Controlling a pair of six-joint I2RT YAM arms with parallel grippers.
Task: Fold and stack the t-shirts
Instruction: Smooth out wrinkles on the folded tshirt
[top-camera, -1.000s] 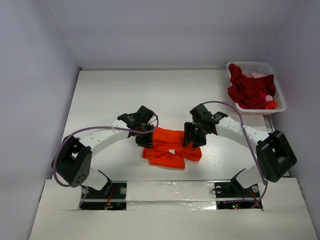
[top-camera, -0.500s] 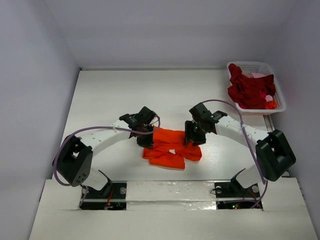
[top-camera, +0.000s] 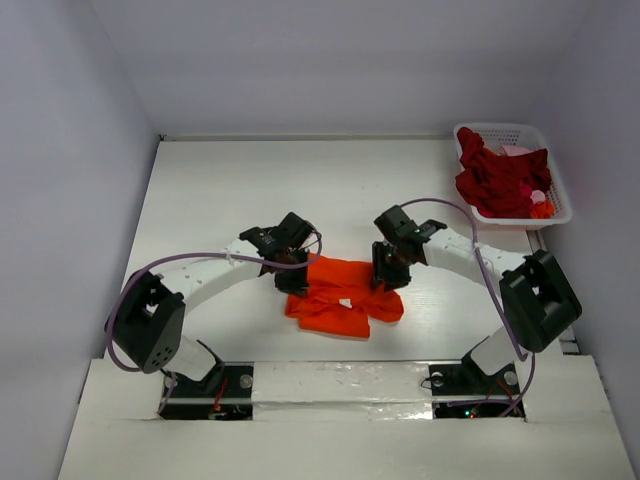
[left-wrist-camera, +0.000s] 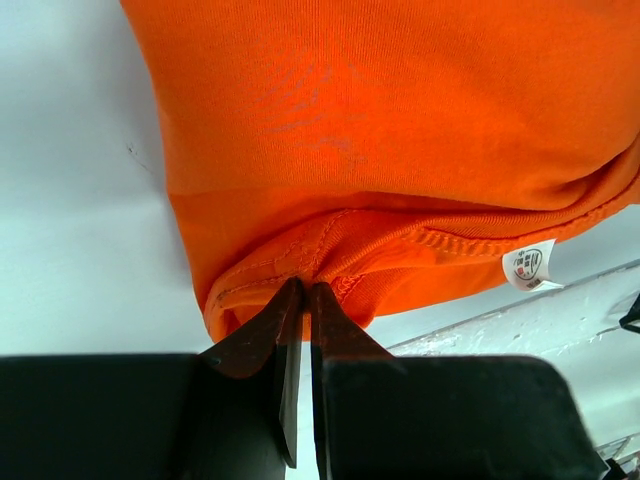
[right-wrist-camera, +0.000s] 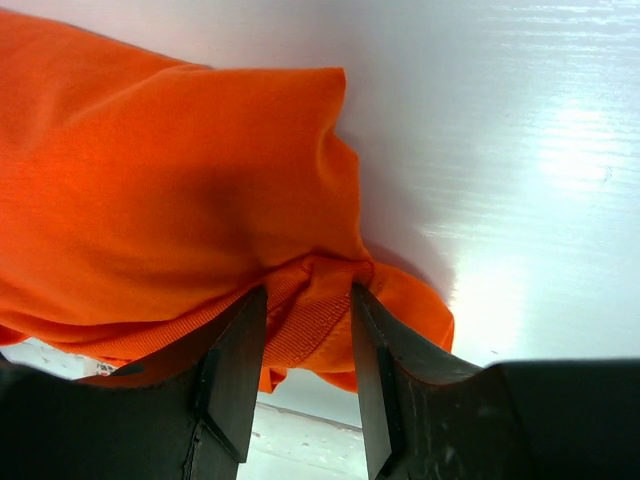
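Note:
A bright orange t-shirt (top-camera: 340, 297) lies crumpled on the white table between the two arms. My left gripper (top-camera: 293, 283) is at its left edge. In the left wrist view this gripper (left-wrist-camera: 305, 287) is shut on the shirt's stitched hem (left-wrist-camera: 300, 262), with the white neck label (left-wrist-camera: 528, 267) off to the right. My right gripper (top-camera: 388, 276) is at the shirt's right edge. In the right wrist view its jaws (right-wrist-camera: 307, 295) stand partly apart around a bunched fold of orange hem (right-wrist-camera: 315, 320). More t-shirts, dark red (top-camera: 500, 182) and pale pink (top-camera: 516, 151), fill the basket.
The white lattice basket (top-camera: 563, 196) stands at the back right corner of the table. White walls close in the table on the left, back and right. The arm bases sit on a strip (top-camera: 340, 385) at the near edge.
The left jaws have shut on the shirt's hem. The right jaws have narrowed around the fold of cloth and the right wrist has shifted slightly left. The shirt has barely moved.

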